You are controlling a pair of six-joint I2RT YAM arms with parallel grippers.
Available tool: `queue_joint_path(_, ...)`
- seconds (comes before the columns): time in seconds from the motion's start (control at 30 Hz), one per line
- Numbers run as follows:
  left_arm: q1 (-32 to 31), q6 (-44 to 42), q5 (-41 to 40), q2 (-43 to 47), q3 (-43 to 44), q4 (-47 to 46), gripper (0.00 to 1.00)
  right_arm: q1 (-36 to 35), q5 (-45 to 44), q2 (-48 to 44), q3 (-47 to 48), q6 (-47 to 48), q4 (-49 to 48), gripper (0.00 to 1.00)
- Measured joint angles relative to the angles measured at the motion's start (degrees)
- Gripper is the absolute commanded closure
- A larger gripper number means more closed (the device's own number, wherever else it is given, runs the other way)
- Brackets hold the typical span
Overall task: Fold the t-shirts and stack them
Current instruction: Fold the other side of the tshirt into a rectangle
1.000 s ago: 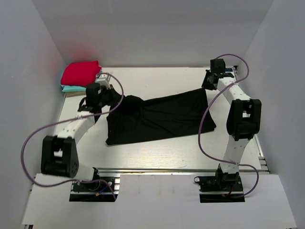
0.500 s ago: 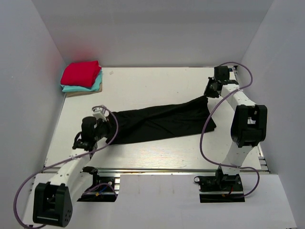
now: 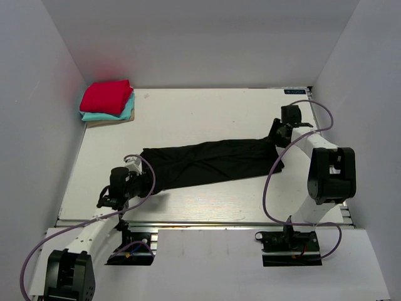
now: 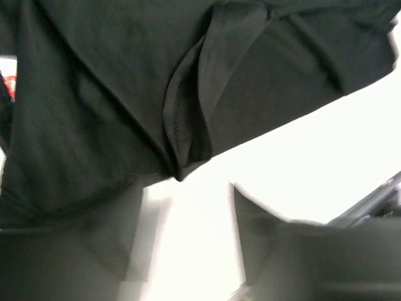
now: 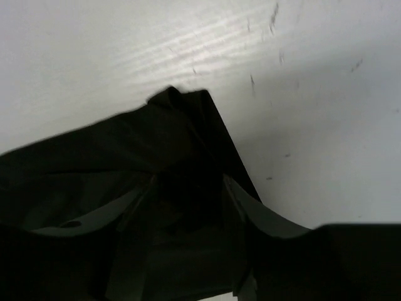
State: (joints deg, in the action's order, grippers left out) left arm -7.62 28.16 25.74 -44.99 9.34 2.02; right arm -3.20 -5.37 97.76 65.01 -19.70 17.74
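Note:
The black t-shirt (image 3: 210,162) lies as a long folded band across the middle of the table. My left gripper (image 3: 139,180) sits at its left end, open; in the left wrist view the fingers (image 4: 119,238) frame bare table, and the shirt's hem (image 4: 182,125) lies just beyond the left gripper (image 4: 188,188). My right gripper (image 3: 274,137) is at the shirt's right end, its jaws parted over the black corner (image 5: 188,119), which lies between them at the right gripper (image 5: 188,179). At the back left corner, the red t-shirt (image 3: 106,96) lies folded on the teal one (image 3: 122,114) and the tan one (image 3: 100,123).
The white table (image 3: 207,106) is boxed in by grey walls on the left, back and right. A metal rail (image 3: 207,223) runs along its near edge, close to the left arm. Purple cables loop beside both arms.
The left arm swept from the back left to the near left, drawing the black shirt's far edge over into a narrow band. The right gripper shifted nearer. Both grippers opened and let go of the cloth.

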Motion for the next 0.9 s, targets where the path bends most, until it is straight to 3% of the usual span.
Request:
queue_joint_path(0.03, 0.0, -0.3, 0.0, 0.3, 0.0, 0.7, 0.08, 0.0, -0.7, 0.0, -1.1, -0.3, -0.1, 0.41)
queue_joint_path(0.07, 0.0, -0.2, -0.2, 0.8, 0.1, 2.0, 0.0, 0.0, -1.2, 0.0, -2.0, -0.6, 0.0, 0.33)
queue_joint_path(0.17, 0.0, -0.1, -1.2, 2.5, 1.6, 6.0, 0.0, 0.1, -3.4, 0.0, -3.1, -1.5, 0.9, 0.18)
queue_joint_path(0.33, 0.0, 1.3, -3.1, 5.1, 5.2, 8.5, 0.0, 0.1, -6.7, -2.8, -3.1, -2.6, 2.1, 0.1)
queue_joint_path(0.47, 0.0, 1.8, -4.4, 4.5, 8.9, 9.4, 0.0, 0.1, -6.5, -7.8, -2.7, -2.5, 2.7, 0.1)
queue_joint_path(0.6, 0.0, 1.3, -5.4, -1.3, 14.1, 8.2, 0.0, -0.3, 2.0, -10.6, -2.2, -0.5, 0.9, 0.1)
queue_joint_path(0.73, 0.0, 1.3, -3.8, -10.9, 16.9, 2.5, 0.0, -3.3, 11.0, -9.5, -2.2, 3.1, -2.9, 0.1)
queue_joint_path(0.9, -0.2, 1.7, 0.1, -27.1, 19.8, -3.4, 0.0, -7.2, 15.0, -4.3, -1.7, 6.1, -4.3, 0.12)
